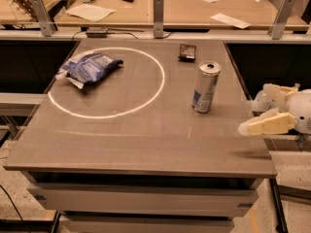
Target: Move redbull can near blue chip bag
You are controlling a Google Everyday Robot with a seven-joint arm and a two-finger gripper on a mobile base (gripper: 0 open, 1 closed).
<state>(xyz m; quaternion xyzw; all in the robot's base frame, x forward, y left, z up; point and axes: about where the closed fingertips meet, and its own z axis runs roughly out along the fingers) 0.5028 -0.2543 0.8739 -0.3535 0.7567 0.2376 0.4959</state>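
The redbull can (206,87) stands upright on the right part of the grey table (141,144), silver and blue with an open silver top. The blue chip bag (90,67) lies crumpled at the table's far left, across the edge of a white circle (160,81) marked on the top. My gripper (249,115) hovers over the table's right edge, to the right of the can and a little nearer the front. Its two cream fingers (267,124) point left, are spread apart, and hold nothing.
A small flat black object (187,52) lies near the table's back edge behind the can. A wooden counter (194,13) with papers and metal posts runs behind the table. Dark gaps lie on both sides of the table.
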